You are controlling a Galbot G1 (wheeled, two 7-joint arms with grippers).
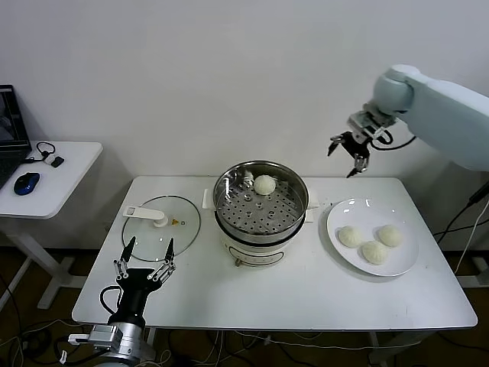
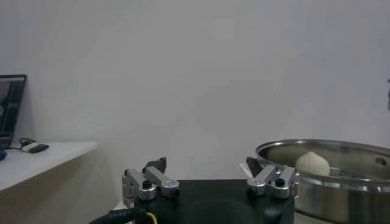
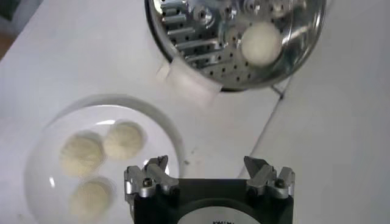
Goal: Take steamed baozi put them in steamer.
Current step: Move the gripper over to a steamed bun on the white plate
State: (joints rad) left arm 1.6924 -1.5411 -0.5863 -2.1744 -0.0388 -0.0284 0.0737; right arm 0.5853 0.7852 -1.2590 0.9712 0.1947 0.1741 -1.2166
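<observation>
— Below the right gripper (image 1: 348,155), what lies on the table (image 1: 306,294)?

— Its fingers stand wide apart and hold nothing. It hangs high over the far table edge, above the gap between the steamer (image 1: 260,200) and the white plate (image 1: 372,236). From its own camera (image 3: 209,172), the plate's (image 3: 46,158) rim sits just under one finger and bare tabletop under the other.

— And the baozi?

— One steamed bun (image 1: 264,184) lies on the perforated floor at the steamer's far side, close to the wall; the wrist view shows it (image 3: 261,42) the same way. Three more buns (image 1: 372,244) lie clustered on the plate, close together, well below the gripper and toward the near side.

— Open room?

— Between steamer and plate runs a strip of bare table. The steamer floor nearer the robot is free. The plate reaches close to the table's right edge.

— The right arm's pose?

— It reaches in from the right, forearm rising toward the wrist, fingers pointing downward.

— The left gripper (image 1: 145,256)?

— Low at the near left table edge, fingers spread and pointing up, holding nothing, just before the glass lid (image 1: 162,222). Its camera (image 2: 210,182) sees the steamer's rim (image 2: 317,155) beyond one finger.
</observation>
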